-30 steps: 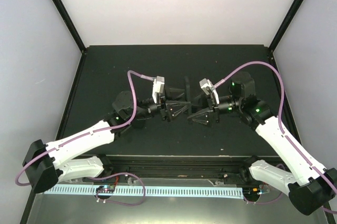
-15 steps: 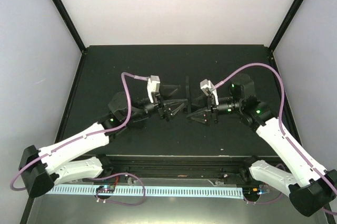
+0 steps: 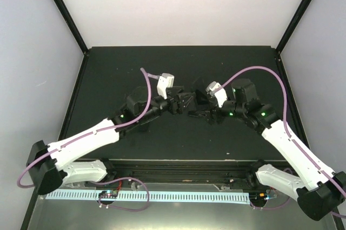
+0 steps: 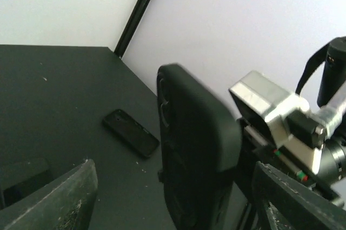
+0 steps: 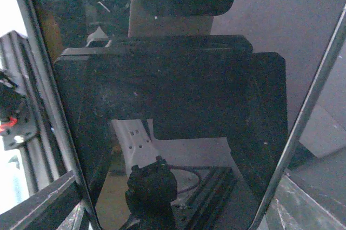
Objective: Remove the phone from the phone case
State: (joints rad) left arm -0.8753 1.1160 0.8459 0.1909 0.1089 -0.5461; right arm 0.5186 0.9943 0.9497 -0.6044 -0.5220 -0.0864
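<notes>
Peeling the case off looks like the step in hand; phone judged not yet out. Left gripper (image 3: pixel 180 102), in from 8 o'clock: jaws released, spread either side of the phone case (image 4: pixel 200 149), which is upright above mid-surface (image 3: pixel 108 68). Phone (image 5: pixel 178 106) screen faces right gripper (image 3: pixel 204 112), in from 4 o'clock, jaws apparently grasping the case sides. Next: left pinches 1 case lip and pulls.

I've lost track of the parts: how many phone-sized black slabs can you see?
2. The cased phone is upright between the left gripper and right gripper; a smaller black slab lies flat on the table beyond it. Others may be hidden.
</notes>
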